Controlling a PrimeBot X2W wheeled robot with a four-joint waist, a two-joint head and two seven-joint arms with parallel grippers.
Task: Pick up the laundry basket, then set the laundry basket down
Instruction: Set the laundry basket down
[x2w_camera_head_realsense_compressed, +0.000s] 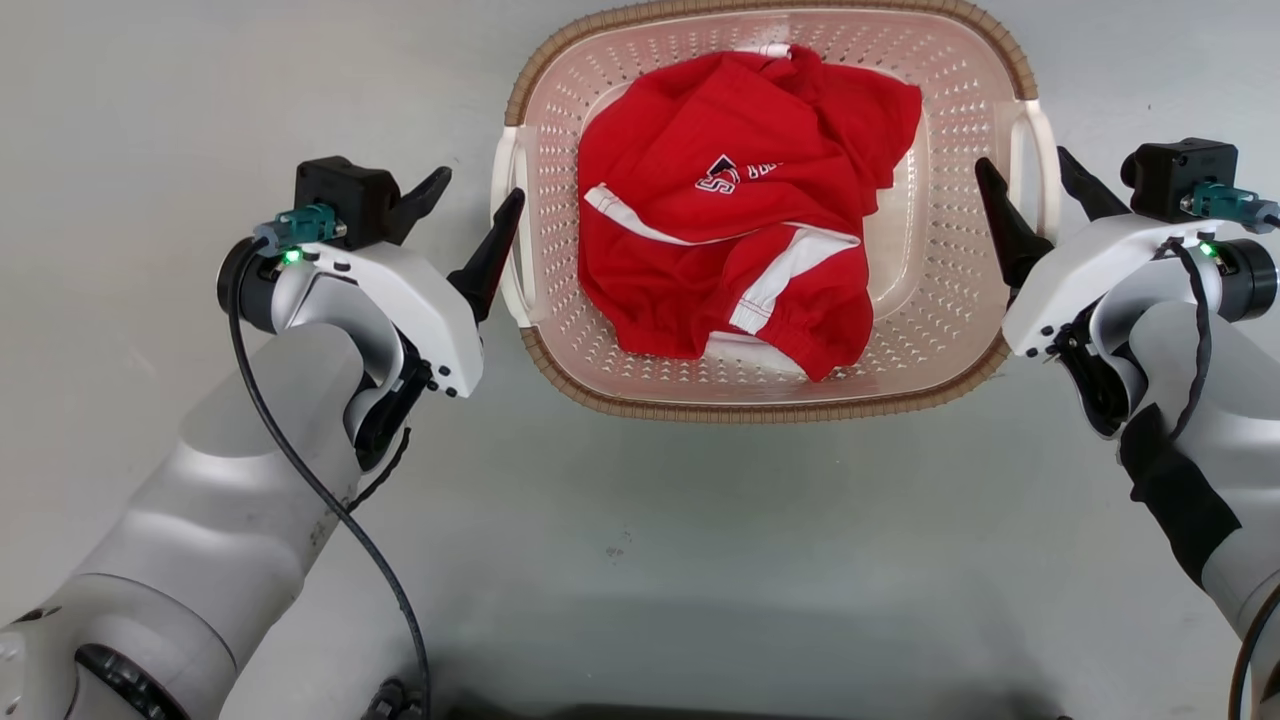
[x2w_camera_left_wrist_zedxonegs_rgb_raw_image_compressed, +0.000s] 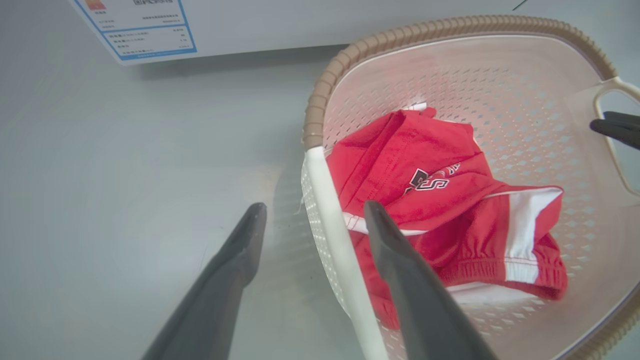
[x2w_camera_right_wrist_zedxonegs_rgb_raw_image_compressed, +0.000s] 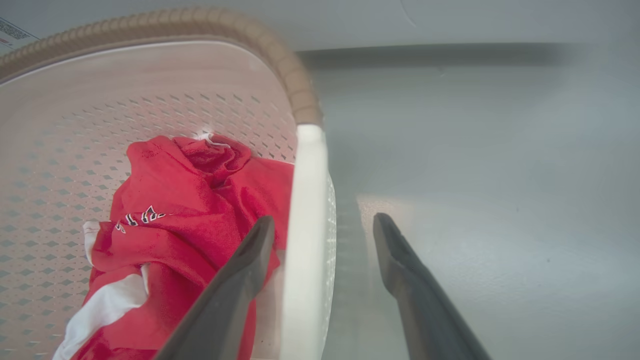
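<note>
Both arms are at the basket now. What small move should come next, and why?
Probably close both grippers. The left gripper and the right gripper are open, and each straddles a white handle of the laundry basket, one finger inside, one outside. The basket rests on the floor, so gripping should come before lifting.
</note>
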